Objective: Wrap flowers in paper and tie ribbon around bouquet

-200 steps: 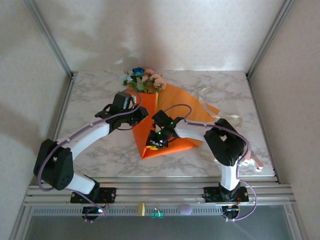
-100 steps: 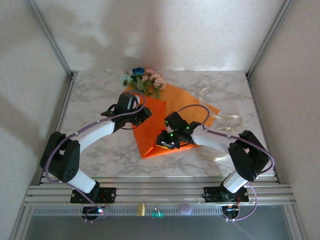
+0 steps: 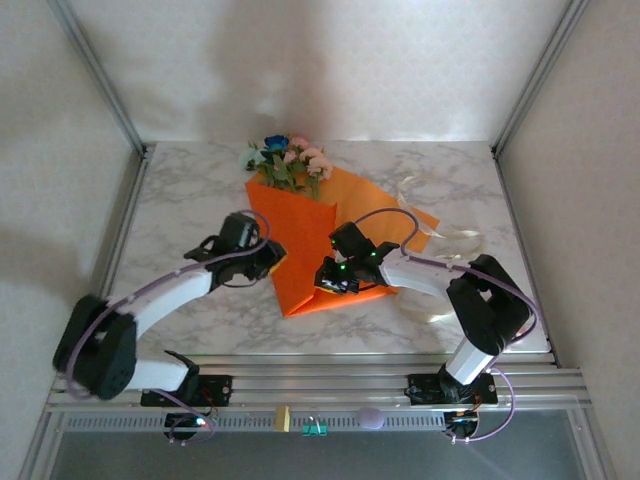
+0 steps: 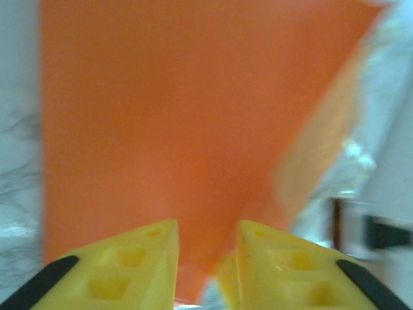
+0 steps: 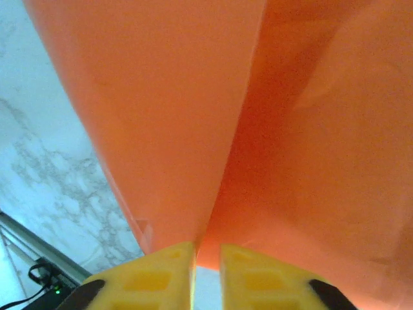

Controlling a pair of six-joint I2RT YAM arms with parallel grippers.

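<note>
- My right hand point(image 5: 208, 247) was all but closed, pinching a fold of the large bright orange paper sheet point(image 3: 300, 250) near its near tip.
- My left hand point(image 4: 206, 226) had its fingers slightly apart, the paper lying below them, not between them; I judged it loose, not clamped.
- The small bunch of pink, white and blue artificial flowers point(image 3: 285, 162) lay at the far end, heads past the paper's mouth.
- To wrap well, I needed the right pinch firm as an anchor and the left flap drawn snug over the stems, without dragging the sheet across the marble counter point(image 3: 180, 200).
- The cream-white ribbon point(image 3: 445, 235) lay to the right, in neither hand.
</note>
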